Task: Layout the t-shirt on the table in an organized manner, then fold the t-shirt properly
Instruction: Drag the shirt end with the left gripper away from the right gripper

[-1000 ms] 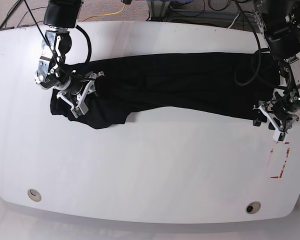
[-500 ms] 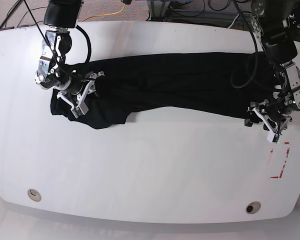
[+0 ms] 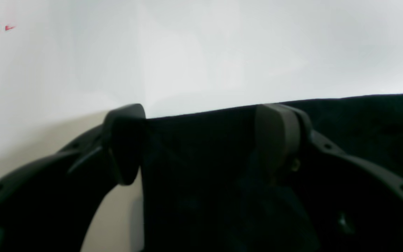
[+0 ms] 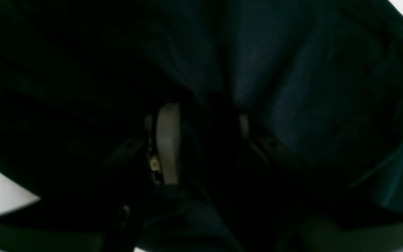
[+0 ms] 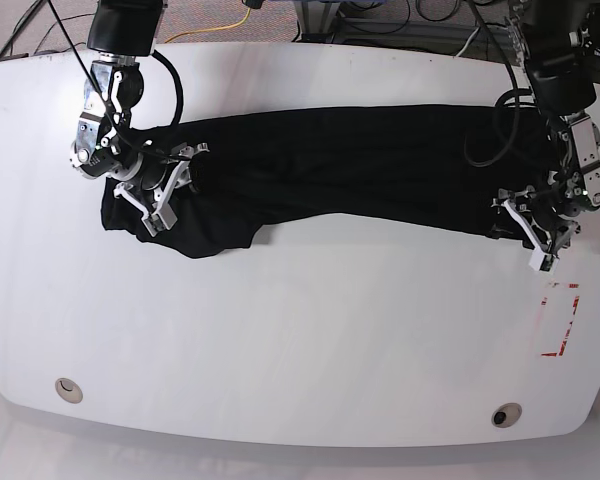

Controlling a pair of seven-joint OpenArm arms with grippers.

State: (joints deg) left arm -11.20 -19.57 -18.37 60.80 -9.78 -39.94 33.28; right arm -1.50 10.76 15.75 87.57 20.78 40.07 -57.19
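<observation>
Stretched as a long band across the far half of the bench [image 5: 300, 350], the limp, light t-shirt [image 5: 350, 165] is pinched by the right gripper [image 5: 165, 185]; left gripper [image 5: 533, 228] jaws gape wide over the opposite hem, the best hold.

R end effector [image 4: 201, 140] tips in dark cloth

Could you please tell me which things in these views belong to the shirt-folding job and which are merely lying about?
Belonging to the job:
- black t-shirt, stretched across the table
- white table
- left tool, open at the shirt's edge
- right tool, on the fabric

Lying about:
- red dashed mark
- two grommets
- yellow floor cable
</observation>
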